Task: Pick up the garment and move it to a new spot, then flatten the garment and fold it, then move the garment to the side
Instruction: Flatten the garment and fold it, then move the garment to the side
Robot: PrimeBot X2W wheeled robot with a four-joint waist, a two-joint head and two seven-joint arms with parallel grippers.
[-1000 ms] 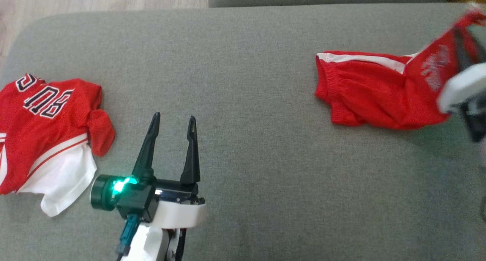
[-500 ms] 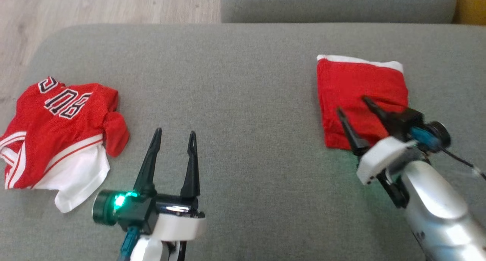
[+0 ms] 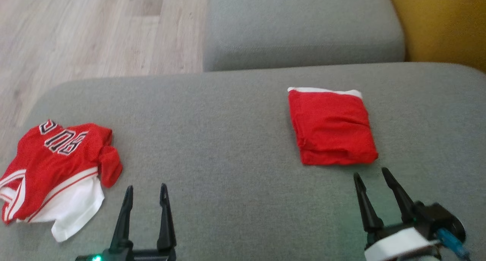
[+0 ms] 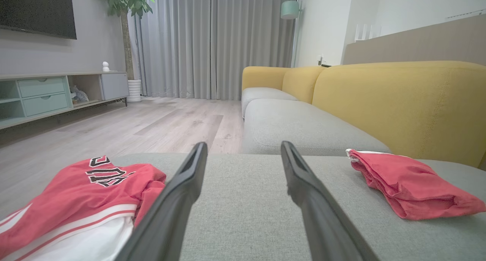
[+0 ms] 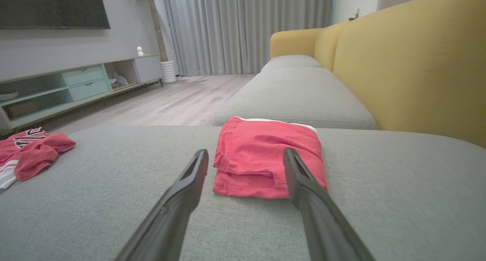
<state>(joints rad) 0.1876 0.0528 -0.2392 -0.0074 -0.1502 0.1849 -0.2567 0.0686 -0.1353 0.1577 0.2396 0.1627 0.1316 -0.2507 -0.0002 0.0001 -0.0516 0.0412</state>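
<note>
The garment (image 3: 332, 128), red with a white strip along its far edge, lies folded into a neat rectangle on the grey cushion (image 3: 228, 139), toward the cushion's right side and nearer its far edge. The right gripper (image 3: 370, 173) hangs over the cushion's near right part, just short of the fold, its fingers spread apart and holding nothing. The left gripper (image 3: 147, 187) is over the cushion's near left part, likewise spread and empty. A crumpled red-and-white jersey (image 3: 57, 166) lies at the cushion's left edge.
</note>
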